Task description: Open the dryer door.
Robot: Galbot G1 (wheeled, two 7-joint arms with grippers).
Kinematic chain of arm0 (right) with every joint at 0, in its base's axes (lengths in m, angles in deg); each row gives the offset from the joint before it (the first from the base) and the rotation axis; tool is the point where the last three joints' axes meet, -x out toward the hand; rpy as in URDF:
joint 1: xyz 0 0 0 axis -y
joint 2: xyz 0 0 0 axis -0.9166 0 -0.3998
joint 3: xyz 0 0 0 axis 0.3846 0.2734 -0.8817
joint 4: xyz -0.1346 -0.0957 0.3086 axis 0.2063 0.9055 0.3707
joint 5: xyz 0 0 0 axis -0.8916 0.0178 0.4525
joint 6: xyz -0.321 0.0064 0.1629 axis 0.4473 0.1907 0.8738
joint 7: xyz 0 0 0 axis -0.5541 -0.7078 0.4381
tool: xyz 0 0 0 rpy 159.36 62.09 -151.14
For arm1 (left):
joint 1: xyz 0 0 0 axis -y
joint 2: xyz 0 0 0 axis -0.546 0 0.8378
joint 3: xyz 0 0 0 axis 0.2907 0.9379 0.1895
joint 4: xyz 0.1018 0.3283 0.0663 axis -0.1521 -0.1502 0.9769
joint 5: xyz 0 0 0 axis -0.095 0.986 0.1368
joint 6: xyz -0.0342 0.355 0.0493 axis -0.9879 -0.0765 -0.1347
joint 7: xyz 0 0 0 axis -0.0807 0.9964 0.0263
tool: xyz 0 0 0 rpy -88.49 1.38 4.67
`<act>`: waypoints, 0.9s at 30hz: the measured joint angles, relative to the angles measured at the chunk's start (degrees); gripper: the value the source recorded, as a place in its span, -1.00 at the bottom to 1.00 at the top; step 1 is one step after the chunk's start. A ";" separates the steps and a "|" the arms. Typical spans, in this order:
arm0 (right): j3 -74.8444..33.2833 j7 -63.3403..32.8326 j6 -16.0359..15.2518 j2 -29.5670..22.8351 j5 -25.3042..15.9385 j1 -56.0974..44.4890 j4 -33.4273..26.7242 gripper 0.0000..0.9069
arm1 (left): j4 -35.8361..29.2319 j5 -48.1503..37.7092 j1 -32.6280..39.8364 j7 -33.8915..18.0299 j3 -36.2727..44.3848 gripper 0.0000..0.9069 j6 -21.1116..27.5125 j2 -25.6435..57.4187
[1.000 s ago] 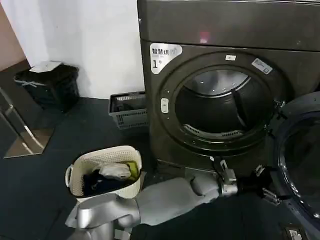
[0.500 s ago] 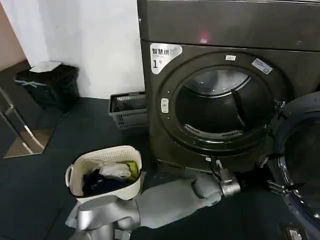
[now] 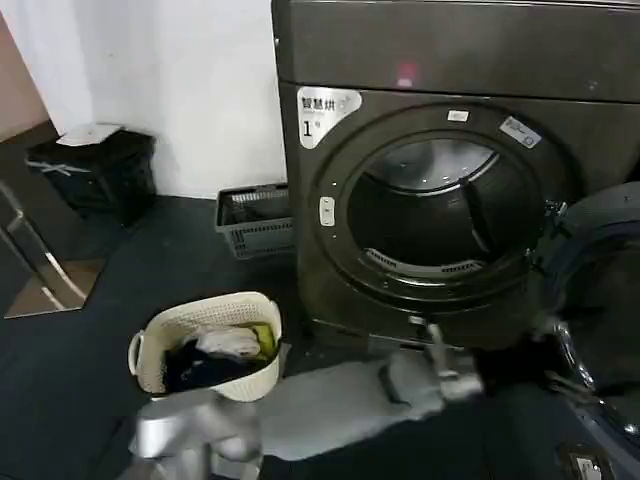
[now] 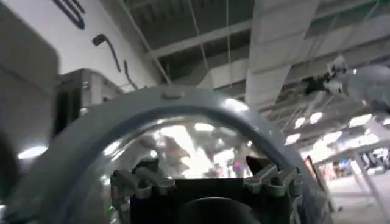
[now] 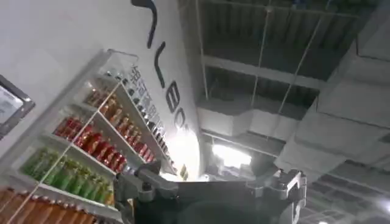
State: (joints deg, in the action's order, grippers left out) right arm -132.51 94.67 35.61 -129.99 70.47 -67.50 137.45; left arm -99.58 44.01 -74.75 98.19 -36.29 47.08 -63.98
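At the left of the head view, a cream laundry basket with clothes stood on the dark floor, and a small grey plastic basket sat against the wall beside the dryer. The dryer's round drum opening was exposed. The left arm reached across low in front of the machine toward the dryer door, which hung swung out on its hinge at the right edge of the view, well clear of the opening.

In the left wrist view, the left gripper sat close to the domed door, its fingers spread and holding nothing. In the right wrist view, the right gripper pointed up toward a ceiling, its fingers likewise parted and empty.

The door was judged rigid and fairly heavy, with a smooth chrome ring likely to slip under the pads and glass that should not be struck. The rim edge opposite the hinge was judged the best hold. The task appeared essentially complete.
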 joint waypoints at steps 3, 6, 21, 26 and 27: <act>0.07 0.04 -0.01 -0.10 0.00 0.03 0.07 1.00 | -1.45 -0.03 0.30 -0.01 -0.01 1.00 -0.37 3.12; 0.01 0.08 -0.01 -0.18 0.00 -0.09 0.06 1.00 | -3.14 -0.13 0.54 0.02 -0.05 1.00 -0.67 5.75; 0.73 0.23 0.16 -0.03 -0.18 0.33 0.14 1.00 | -10.47 0.93 3.42 1.39 2.33 1.00 5.95 21.29; 1.64 0.24 0.15 -0.03 -0.25 1.04 0.23 1.00 | -13.01 4.06 4.72 -0.22 3.00 1.00 11.07 27.17; 1.79 0.24 0.15 -0.03 -0.25 1.15 0.25 1.00 | -13.64 4.51 5.01 -0.24 3.17 1.00 12.28 28.15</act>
State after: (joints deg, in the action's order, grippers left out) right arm -130.72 94.91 35.77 -130.02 70.22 -66.35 137.71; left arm -113.22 48.53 -69.74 97.95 -33.13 59.36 -35.83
